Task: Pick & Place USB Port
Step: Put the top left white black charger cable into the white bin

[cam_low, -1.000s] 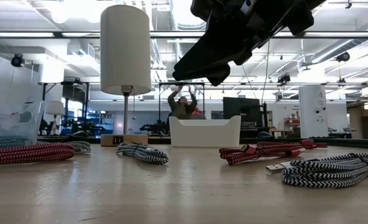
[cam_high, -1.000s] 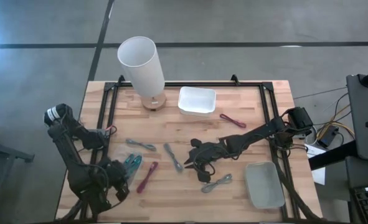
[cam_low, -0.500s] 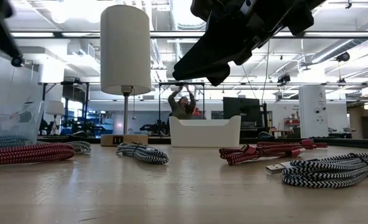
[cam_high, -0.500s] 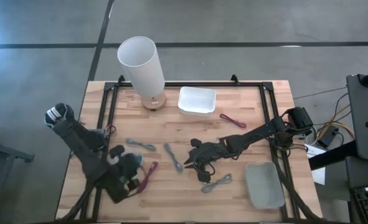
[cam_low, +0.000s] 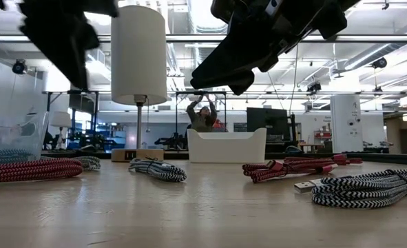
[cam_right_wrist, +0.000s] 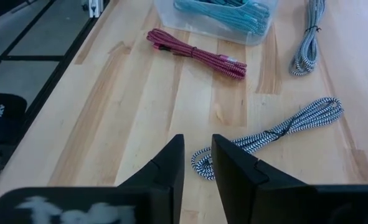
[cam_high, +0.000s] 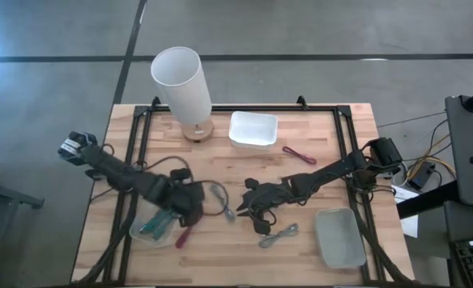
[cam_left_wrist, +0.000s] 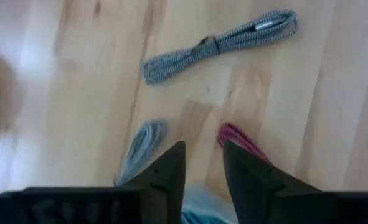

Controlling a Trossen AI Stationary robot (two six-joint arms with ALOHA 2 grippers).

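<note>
Several braided USB cables lie coiled on the wooden table: a grey-white one (cam_high: 224, 204) (cam_left_wrist: 221, 40), a red one (cam_high: 186, 233) (cam_left_wrist: 240, 140), a black-white one (cam_high: 280, 234) (cam_right_wrist: 271, 137), and a second red one (cam_high: 298, 154). A clear bin (cam_high: 154, 226) (cam_right_wrist: 227, 15) holds teal cables. My left gripper (cam_high: 190, 204) (cam_left_wrist: 203, 163) hovers part open above the table between the bin and the grey-white cable. My right gripper (cam_high: 250, 202) (cam_right_wrist: 197, 155) hangs part open above the table's middle, touching nothing.
A tall white lamp (cam_high: 182, 80) on a wooden base stands at the far edge, with a white tray (cam_high: 252, 128) beside it. A grey tray (cam_high: 340, 238) sits at the near right corner. A person shows far behind the table in the low view.
My left arm has swung out from the table's near left corner toward the middle, and its gripper now hangs over the cables beside the bin. The right arm has kept still.
</note>
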